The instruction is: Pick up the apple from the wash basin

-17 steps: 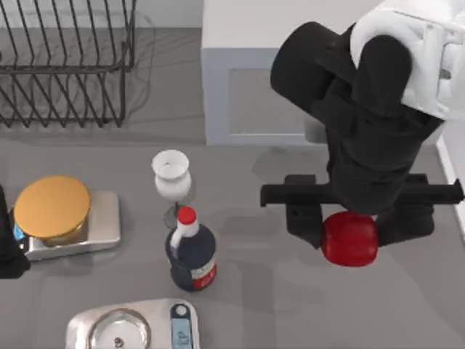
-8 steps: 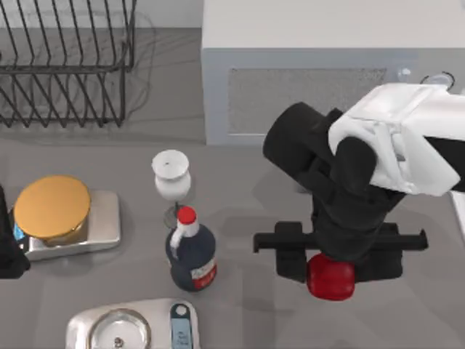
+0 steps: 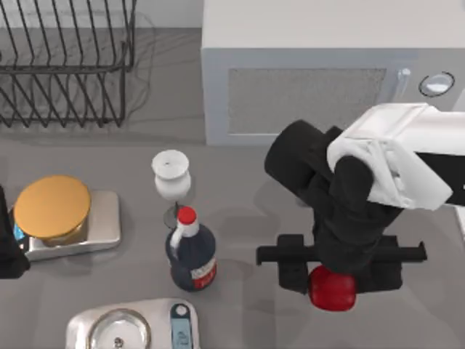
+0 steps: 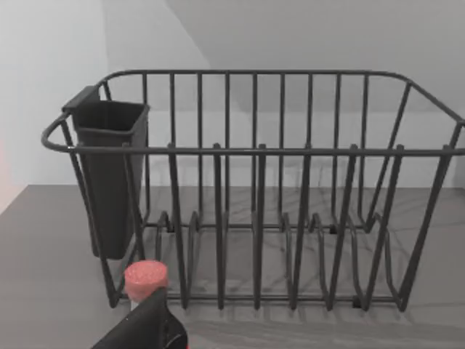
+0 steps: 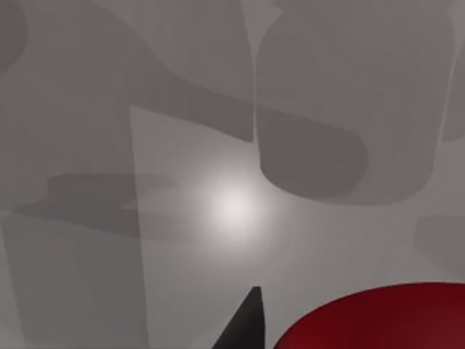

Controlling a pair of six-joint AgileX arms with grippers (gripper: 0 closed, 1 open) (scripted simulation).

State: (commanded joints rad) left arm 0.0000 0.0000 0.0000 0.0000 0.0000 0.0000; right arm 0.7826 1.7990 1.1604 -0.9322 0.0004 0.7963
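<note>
Apple (image 3: pixel 333 289): red, glossy, at approx 5 o'clock of the top view, low on the right side of the table (image 3: pixel 240 240), held between the two black fingers of the right gripper (image 3: pixel 334 280), which is clenched on it from both sides. Right wrist view has the apple's (image 5: pixel 378 320) curved red top w/ a dark fingertip (image 5: pixel 247 320) just beside it, grey table below.

Right arm's black wrist sits directly above the apple; white arm segment runs off toward 3 o'clock.

Nearby, at 9 o'clock from the apple: dark bottle (image 3: pixel 192 254) w/ red cap, upright. Just at 12 o'clock of the bottle, a white goblet (image 3: pixel 171 177). Further toward 9 o'clock, a scale (image 3: pixel 94 225) carrying a gold disc (image 3: pixel 52 207). At 7 o'clock, a second scale (image 3: pixel 131 327) w/ a round metal pan.

At 12 o'clock: grey microwave (image 3: pixel 327 73). At 11 o'clock: black wire dish rack (image 3: pixel 65 65); left wrist view faces this rack (image 4: pixel 254 203) w/ its dark cup holder (image 4: pixel 109 174).

Left arm parked at the far left edge, approx 8 o'clock; its gripper's state can't be told.
</note>
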